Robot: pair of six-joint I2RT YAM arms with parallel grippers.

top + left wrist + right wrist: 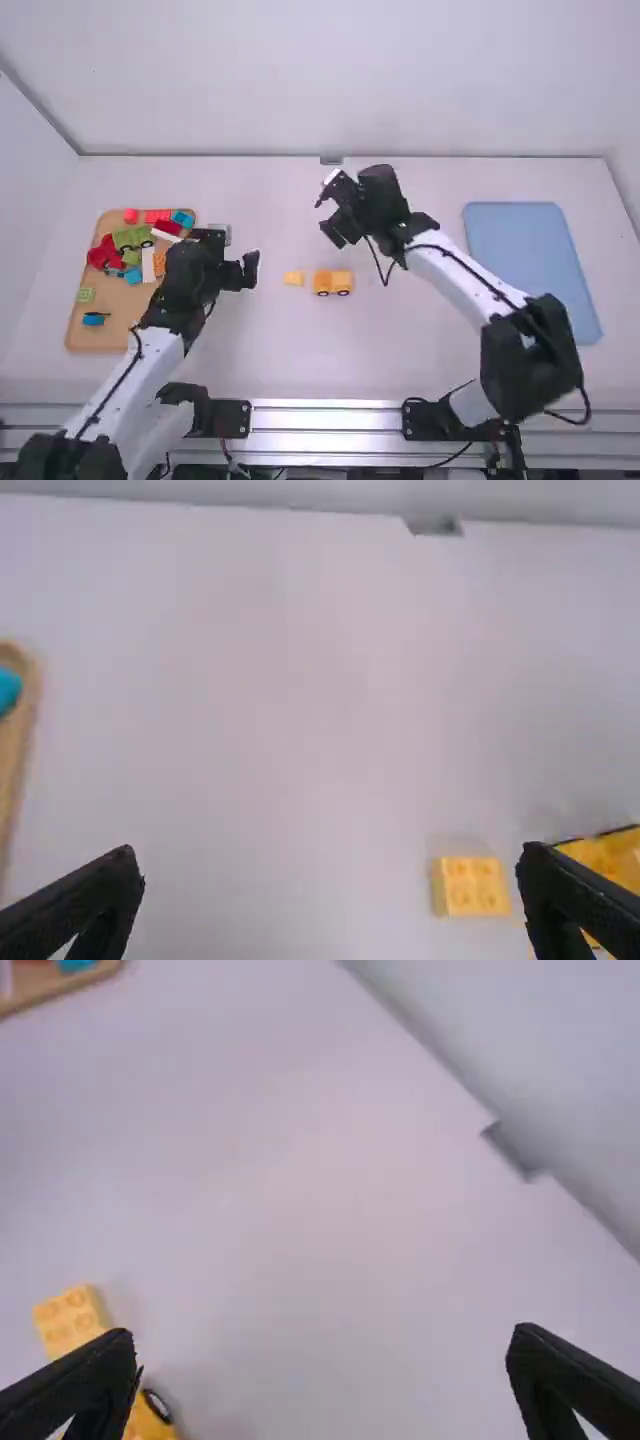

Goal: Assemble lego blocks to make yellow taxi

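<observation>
one yellow block (294, 278) between open left end effector (250, 271) and open right one (327, 215)

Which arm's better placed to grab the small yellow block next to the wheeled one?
Probably the left. In the high view, its open, empty gripper is nearer the small yellow block, on the side away from the yellow wheeled piece. The right gripper is farther off.

Blocks (130, 238) on tray (120, 337) at left, loose block (293, 278) left of wheeled block (333, 279) mid-table, mat (530, 260) at right
</observation>
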